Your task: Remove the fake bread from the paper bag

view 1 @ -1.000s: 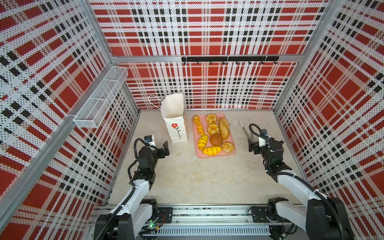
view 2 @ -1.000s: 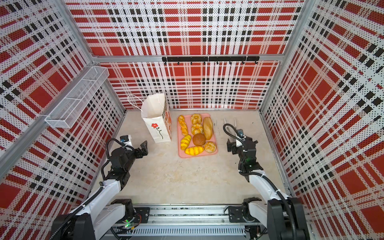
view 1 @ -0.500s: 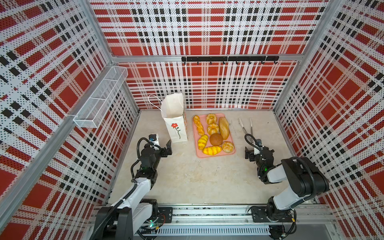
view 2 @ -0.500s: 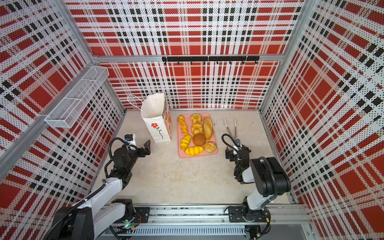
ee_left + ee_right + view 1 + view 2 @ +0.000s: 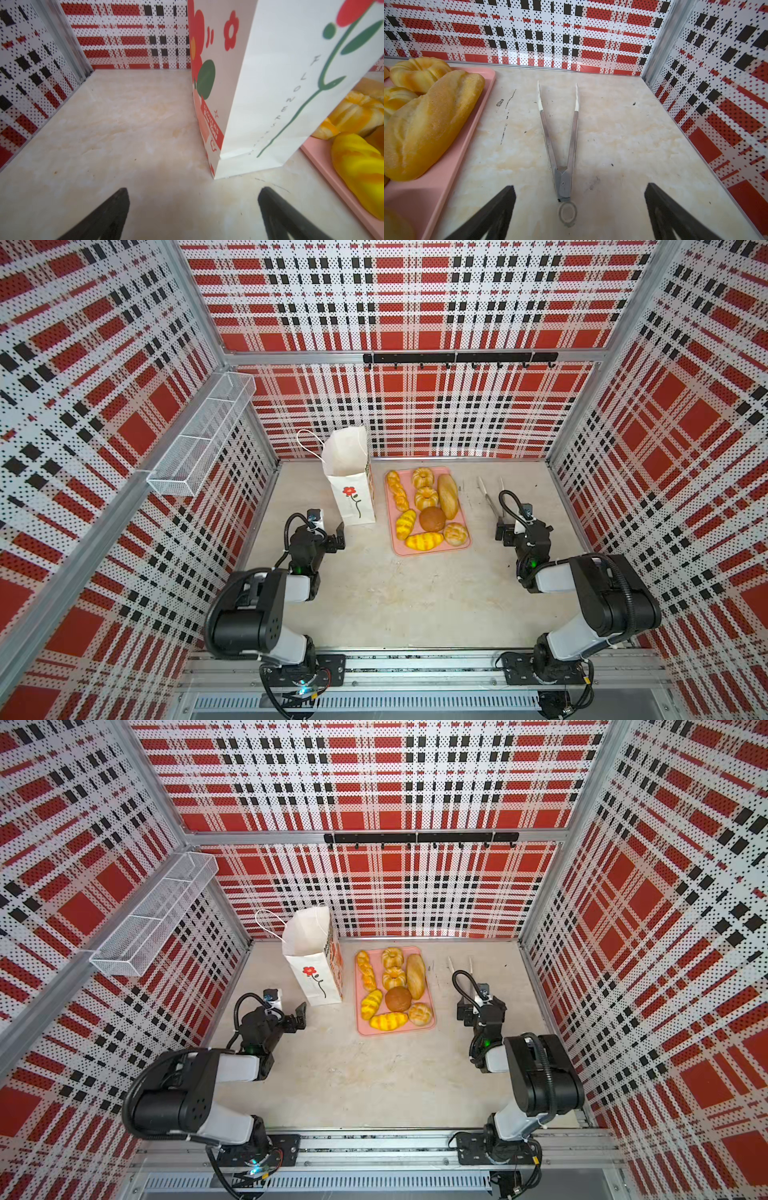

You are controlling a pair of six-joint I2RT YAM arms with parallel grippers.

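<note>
1. The paper bag (image 5: 351, 493) stands upright on the table (image 5: 415, 605) toward the back left, with its mouth open and its small-flower face toward me. I cannot see down to its bottom from above.
2. The fake bread (image 5: 428, 510) lies on the pink tray (image 5: 436, 551), which sits just right of the bag. I count eight pieces, all outside the bag.
3. Along the tray's back and sides are the braid (image 5: 397, 490), two fluted rings (image 5: 423, 477) and the long oval loaf (image 5: 448, 496). Toward the front are a brown bun (image 5: 432, 519), a pale bun (image 5: 455, 534) and two striped yellow rolls (image 5: 405, 524).
4. The left gripper (image 5: 194, 190) is low over the table with its jaws spread wide and nothing between them. It points at the bag's near corner, close to it but apart.
5. The right gripper (image 5: 579, 186) also has its jaws spread wide and grips nothing. It is low over the table, right of the tray.
6. The metal tongs (image 5: 564, 178) lie flat on the table, splayed in a V. Their ring end is below the right fingers (image 5: 500, 207), touching neither.
7. In both top views the arms are folded back near the front rail.
</note>
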